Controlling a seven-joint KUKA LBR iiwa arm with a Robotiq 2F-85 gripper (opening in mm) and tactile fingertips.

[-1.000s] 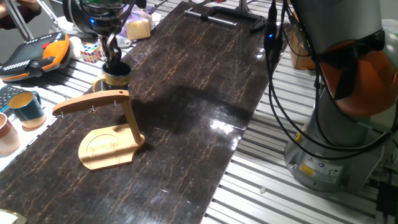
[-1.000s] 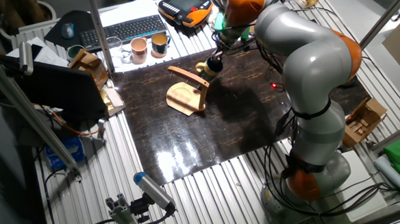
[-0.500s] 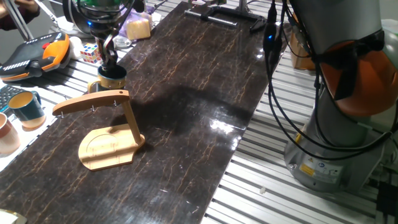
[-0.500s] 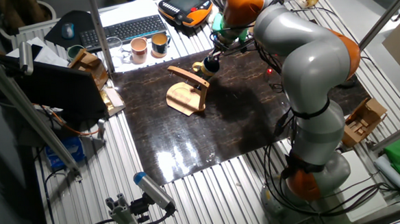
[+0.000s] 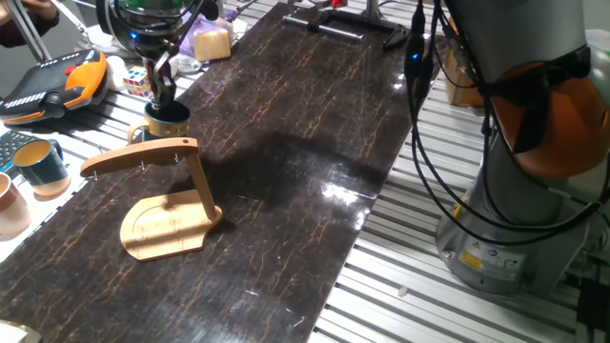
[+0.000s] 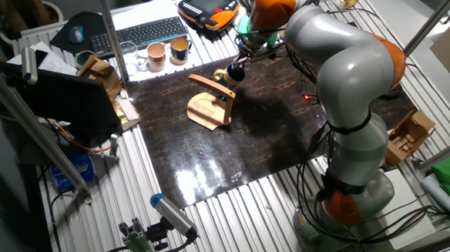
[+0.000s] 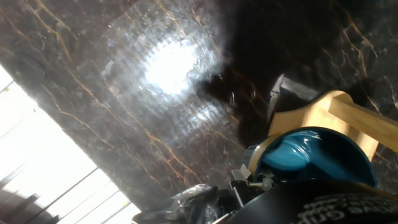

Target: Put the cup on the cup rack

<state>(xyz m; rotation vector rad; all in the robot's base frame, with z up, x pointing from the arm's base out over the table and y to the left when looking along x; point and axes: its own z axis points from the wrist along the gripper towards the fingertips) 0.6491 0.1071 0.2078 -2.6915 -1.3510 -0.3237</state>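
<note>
My claw (image 5: 164, 90) is clamped on the rim of the cup (image 5: 166, 118), one finger inside it, holding it upright clear of the worktop (image 5: 315, 124). Cup hangs directly beneath the claw, near the worktop's left edge toward the far corner, just behind the post end of the cup rack's arm. In the hand view the blue inside of the cup (image 7: 314, 155) fills the lower right, with the rack's wooden arm (image 7: 339, 118) just past its rim.

Rack stands on its flat base beside the left edge; its curved arm reaches toward that edge, hooks underneath, between me and the cup's handle side.

Off the worktop, past the left edge: teal cup with cream inside (image 5: 40, 164), pinkish cup (image 5: 11, 205), orange pendant (image 5: 57, 81), colour cube (image 5: 138, 80). Keyboard (image 6: 139, 32) visible in the other fixed view.

Against a second ago: cup and claw have barely moved, at the same height. Rack unmoved.
</note>
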